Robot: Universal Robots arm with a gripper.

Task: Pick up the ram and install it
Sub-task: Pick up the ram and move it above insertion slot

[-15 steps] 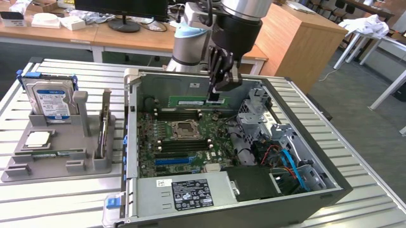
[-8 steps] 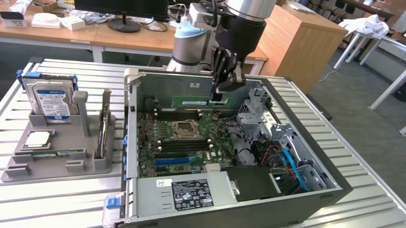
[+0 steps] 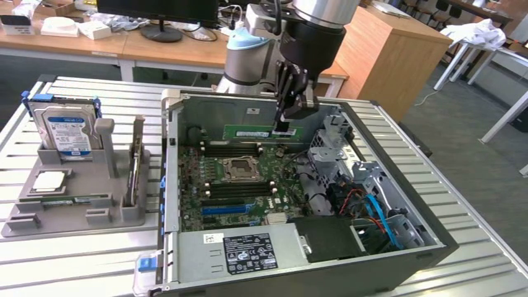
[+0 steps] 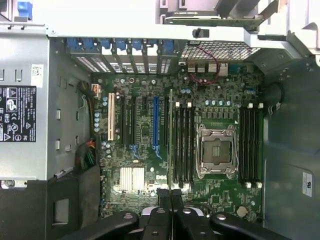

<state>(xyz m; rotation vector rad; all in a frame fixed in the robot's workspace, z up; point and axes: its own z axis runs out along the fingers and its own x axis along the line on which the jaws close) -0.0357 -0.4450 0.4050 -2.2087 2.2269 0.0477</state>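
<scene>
While it hangs above the motherboard [image 3: 216,189] inside the open computer case [image 3: 396,263], the ram [image 3: 247,132], a long, thin green stick with a pale label, is clenched at one end by the gripper [image 3: 283,129].

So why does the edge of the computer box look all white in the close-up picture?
Wrist view: light glares off the case rim, washing it white; the motherboard is evenly lit. Exterior view: the slatted table shines pale.

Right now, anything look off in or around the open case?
One thing: the gripper holds the ram by one end, not its middle, so most of the stick overhangs to the exterior view's left. Nothing else stands out.
</scene>
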